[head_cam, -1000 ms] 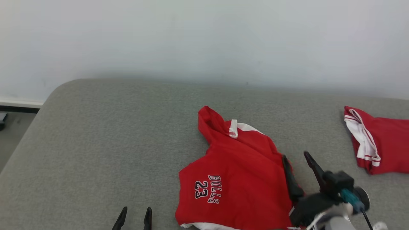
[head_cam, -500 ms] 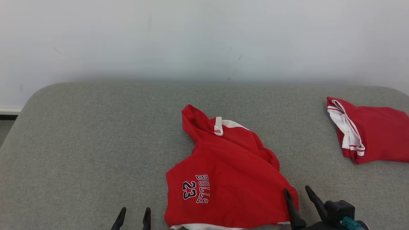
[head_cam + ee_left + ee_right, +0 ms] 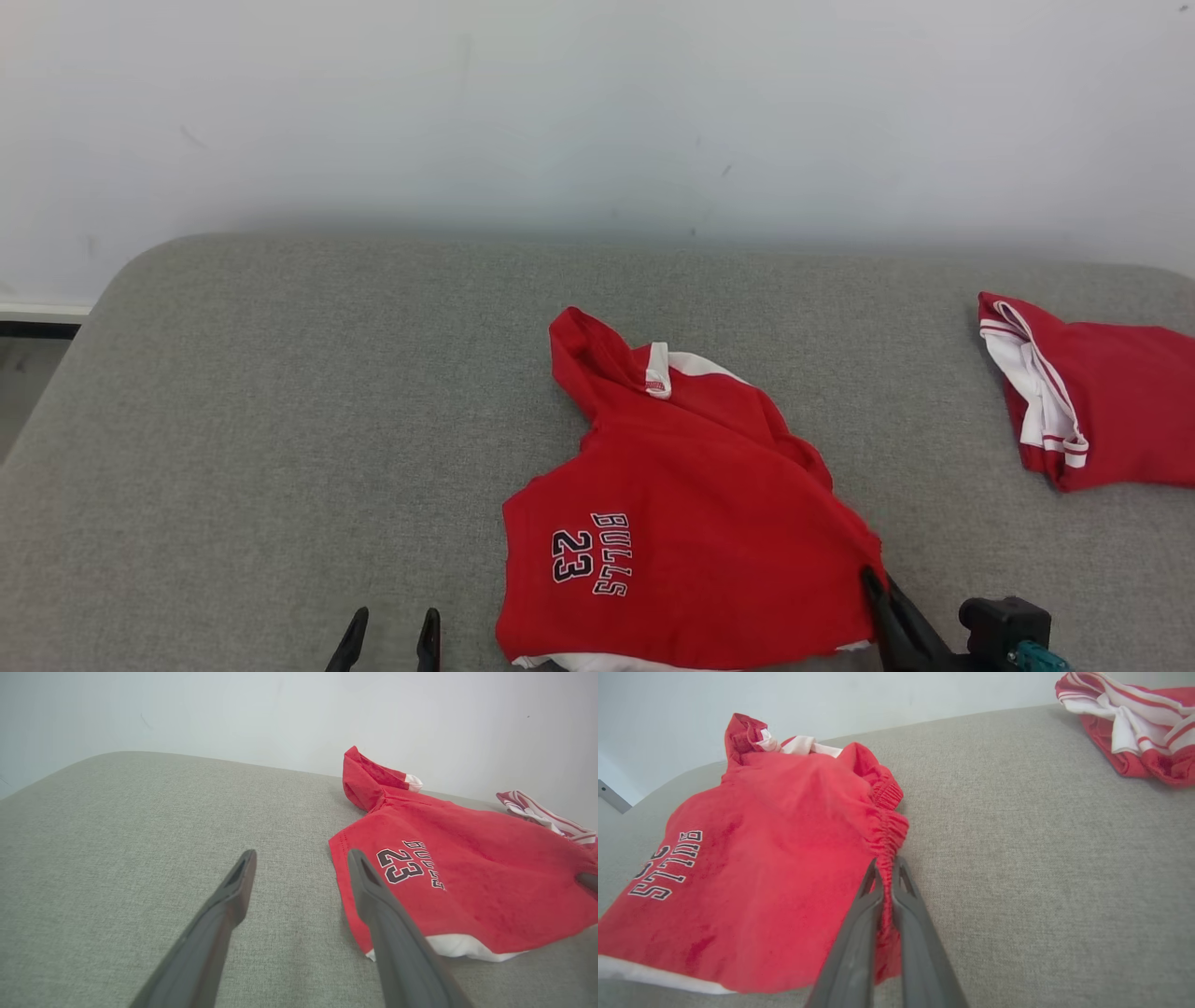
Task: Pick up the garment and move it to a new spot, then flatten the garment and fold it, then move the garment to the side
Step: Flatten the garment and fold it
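The garment (image 3: 691,523) is a pair of red shorts printed "BULLS 23" with white trim, lying rumpled on the grey cushion (image 3: 280,420). My right gripper (image 3: 878,588) is shut on the garment's gathered elastic waistband at its right edge; in the right wrist view the two fingers (image 3: 864,905) pinch that red band (image 3: 889,835). My left gripper (image 3: 390,630) stands open at the bottom edge, left of the garment and apart from it. In the left wrist view its fingers (image 3: 233,891) hover over bare cushion beside the garment (image 3: 467,877).
A second red and white garment (image 3: 1092,401) lies folded at the cushion's far right, also seen in the right wrist view as a red and white bundle (image 3: 1134,723). A white wall (image 3: 597,112) stands behind the cushion. The cushion's rounded left corner drops to floor (image 3: 28,392).
My right gripper drew back toward the near edge and closed on the waistband at the garment's right side. The left gripper stayed put. The head camera shifted slightly.
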You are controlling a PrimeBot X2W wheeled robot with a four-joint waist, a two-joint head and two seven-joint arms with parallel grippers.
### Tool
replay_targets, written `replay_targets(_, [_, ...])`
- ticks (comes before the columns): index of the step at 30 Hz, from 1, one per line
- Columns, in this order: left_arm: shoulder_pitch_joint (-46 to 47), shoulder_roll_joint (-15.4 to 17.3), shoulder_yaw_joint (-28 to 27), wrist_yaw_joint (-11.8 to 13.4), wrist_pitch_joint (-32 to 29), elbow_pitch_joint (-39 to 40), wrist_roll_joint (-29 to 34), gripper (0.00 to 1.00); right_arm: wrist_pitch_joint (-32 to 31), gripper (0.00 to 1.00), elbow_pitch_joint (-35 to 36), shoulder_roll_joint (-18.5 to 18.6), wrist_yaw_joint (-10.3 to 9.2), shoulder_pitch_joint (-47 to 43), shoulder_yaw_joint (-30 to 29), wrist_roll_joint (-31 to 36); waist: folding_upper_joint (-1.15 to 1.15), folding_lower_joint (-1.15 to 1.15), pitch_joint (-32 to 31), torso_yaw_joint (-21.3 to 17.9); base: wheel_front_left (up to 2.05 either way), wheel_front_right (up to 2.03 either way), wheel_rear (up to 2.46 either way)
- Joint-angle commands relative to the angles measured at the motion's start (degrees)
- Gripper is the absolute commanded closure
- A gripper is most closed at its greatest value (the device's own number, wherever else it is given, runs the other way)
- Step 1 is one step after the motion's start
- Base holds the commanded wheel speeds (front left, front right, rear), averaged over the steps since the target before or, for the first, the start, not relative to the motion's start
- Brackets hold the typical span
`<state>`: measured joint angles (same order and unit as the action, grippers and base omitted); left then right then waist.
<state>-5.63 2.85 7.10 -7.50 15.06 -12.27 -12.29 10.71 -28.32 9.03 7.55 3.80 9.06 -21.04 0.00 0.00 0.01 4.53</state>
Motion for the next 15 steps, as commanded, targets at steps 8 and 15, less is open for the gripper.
replay_targets(8, [0.4,0.0,0.1,0.1,0.2,-0.1,0.3,0.00,-0.8,1.00,0.3,1.9,-0.16,5.3,0.8,2.3,0.00,0.00,0.2,1.3,0.00,0.00,0.00])
replay_targets(15, [1.6,0.0,1.1,0.1,0.2,-0.6,0.0,0.00,-2.1,1.00,-8.6,1.1,-0.16,13.9,0.8,4.6,0.00,0.00,1.1,3.4,0.00,0.00,0.00])
